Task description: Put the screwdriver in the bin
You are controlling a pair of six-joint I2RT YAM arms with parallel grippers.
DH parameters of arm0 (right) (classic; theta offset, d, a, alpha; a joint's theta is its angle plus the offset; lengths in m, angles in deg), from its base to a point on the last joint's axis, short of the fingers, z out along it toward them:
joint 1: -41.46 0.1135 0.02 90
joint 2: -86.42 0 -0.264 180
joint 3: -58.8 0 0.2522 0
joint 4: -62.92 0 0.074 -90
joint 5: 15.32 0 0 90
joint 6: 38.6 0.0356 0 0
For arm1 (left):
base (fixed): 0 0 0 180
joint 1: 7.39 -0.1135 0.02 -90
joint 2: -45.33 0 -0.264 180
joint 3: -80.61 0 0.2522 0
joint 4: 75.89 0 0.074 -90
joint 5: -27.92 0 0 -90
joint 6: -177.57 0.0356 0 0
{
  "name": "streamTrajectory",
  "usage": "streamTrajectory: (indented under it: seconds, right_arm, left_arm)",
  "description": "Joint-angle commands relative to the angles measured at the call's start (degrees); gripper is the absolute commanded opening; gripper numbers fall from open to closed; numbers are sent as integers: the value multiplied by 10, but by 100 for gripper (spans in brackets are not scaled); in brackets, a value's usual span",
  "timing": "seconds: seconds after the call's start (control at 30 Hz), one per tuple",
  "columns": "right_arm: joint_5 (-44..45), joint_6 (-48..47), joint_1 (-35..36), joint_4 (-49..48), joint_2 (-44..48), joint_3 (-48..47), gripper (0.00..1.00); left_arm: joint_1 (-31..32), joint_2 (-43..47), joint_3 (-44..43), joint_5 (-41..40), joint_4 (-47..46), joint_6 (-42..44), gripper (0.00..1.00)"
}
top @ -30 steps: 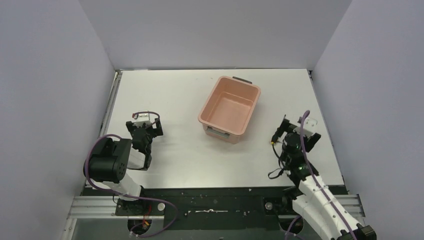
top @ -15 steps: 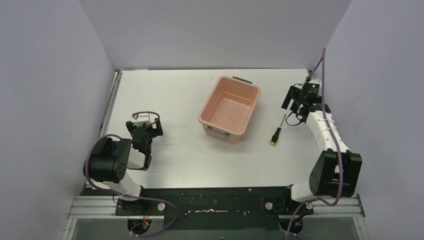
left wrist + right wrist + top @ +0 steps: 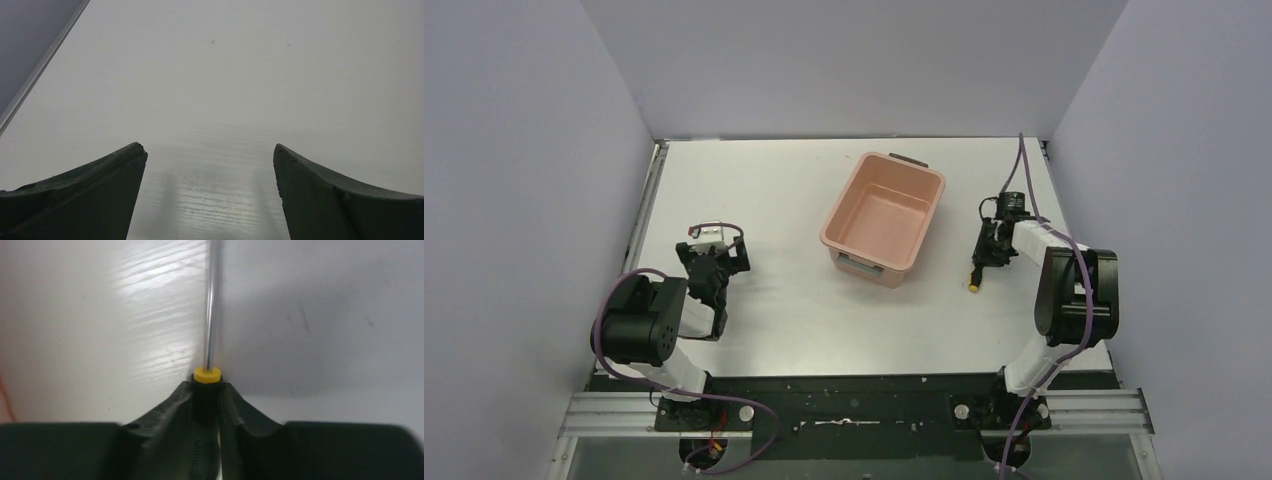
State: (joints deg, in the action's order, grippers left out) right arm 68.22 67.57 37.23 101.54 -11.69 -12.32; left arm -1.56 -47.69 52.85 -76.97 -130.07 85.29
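The screwdriver lies on the white table, right of the bin, a salmon-pink tub with nothing visible inside. My right gripper is down over the screwdriver and covers most of it. In the right wrist view that gripper is shut on the black handle. The yellow collar and the metal shaft stick out ahead of the fingertips. My left gripper rests at the left of the table. It is open, with only bare table between its fingers.
Grey walls close the table in at the back and on both sides. A metal rail runs along the left edge. The right arm's elbow stands near the right wall.
My right gripper came from the back right of the table down onto the screwdriver and shut on its handle. The screwdriver, the bin and the left arm have not moved.
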Motion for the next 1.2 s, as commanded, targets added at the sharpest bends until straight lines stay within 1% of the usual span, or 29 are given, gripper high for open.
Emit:
streamTrajectory:
  seconds: [0.0, 0.03, 0.1, 0.17, 0.33, 0.43, 0.53, 0.6, 0.7, 0.83, 0.97, 1.07, 1.17]
  right_arm:
    - [8, 9, 15, 0, -20, 10, 5]
    - [19, 9, 15, 12, -13, 2, 0]
    - [38, 6, 16, 53, 3, -32, 0]
    - [52, 3, 19, 110, 21, -88, 0]
    - [56, 1, 19, 292, 34, -288, 0]
    - [56, -3, 20, 363, 30, -388, 0]
    - [63, 6, 30, 394, 31, -472, 0]
    - [76, 17, 38, 391, 32, -501, 0]
    - [69, 39, 89, 363, 34, -516, 0]
    - [34, 92, 196, 247, 51, -484, 0]
    - [49, 119, 298, 182, 31, -478, 0]
    - [63, 123, 326, 158, 12, -458, 0]
    - [82, 124, 343, 130, -7, -417, 0]
  left_arm:
    - [-4, 8, -3, 7, -17, 4, 97]
    - [-4, 7, -3, 7, -17, 4, 97]
    - [-4, 8, -3, 8, -17, 4, 97]
    - [-4, 7, -3, 7, -17, 4, 97]
    - [-4, 8, -3, 7, -17, 4, 97]
    - [-4, 8, -3, 7, -17, 4, 97]
    - [-4, 7, -3, 7, -17, 4, 97]
    - [-4, 8, -3, 7, -17, 4, 97]
    - [-4, 8, -3, 7, -17, 4, 97]
    - [-4, 8, -4, 8, -17, 4, 97]
    - [-4, 7, -3, 7, -17, 4, 97]
    - [-4, 8, -3, 7, -17, 4, 97]
    - [-4, 7, -3, 7, -17, 4, 97]
